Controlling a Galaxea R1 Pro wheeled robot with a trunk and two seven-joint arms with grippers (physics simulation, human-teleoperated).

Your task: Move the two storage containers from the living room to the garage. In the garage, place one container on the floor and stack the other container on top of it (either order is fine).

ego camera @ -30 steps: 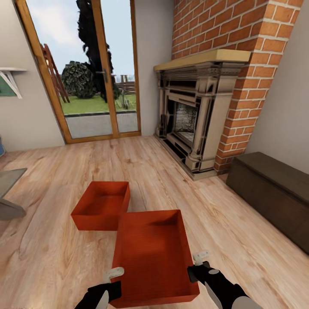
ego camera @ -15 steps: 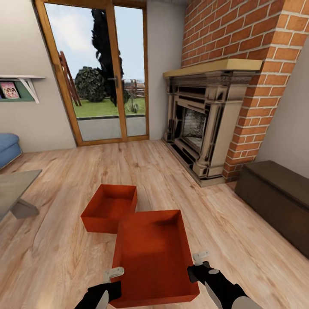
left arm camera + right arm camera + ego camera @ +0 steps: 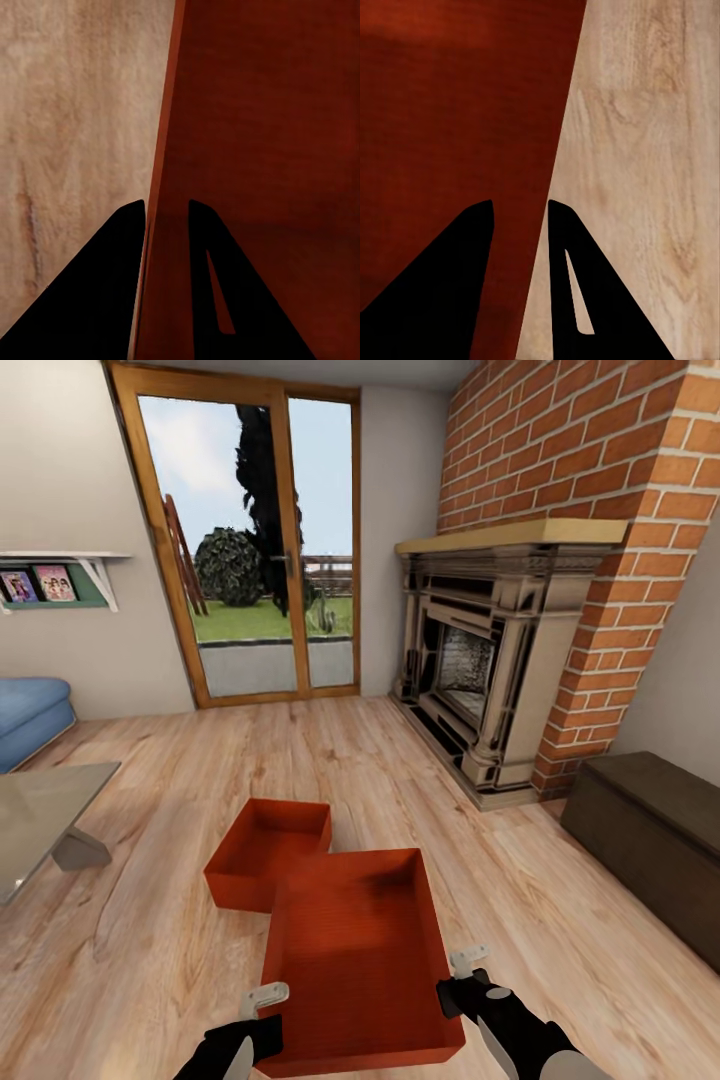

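Jaws of both grippers pinch the near container's [image 3: 360,960] side walls, second container [image 3: 268,852] just beyond.

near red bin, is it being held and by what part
Yes: the near storage container is held by its two side walls, left gripper and right gripper each straddling one.

No text, label or number can be read anywhere.
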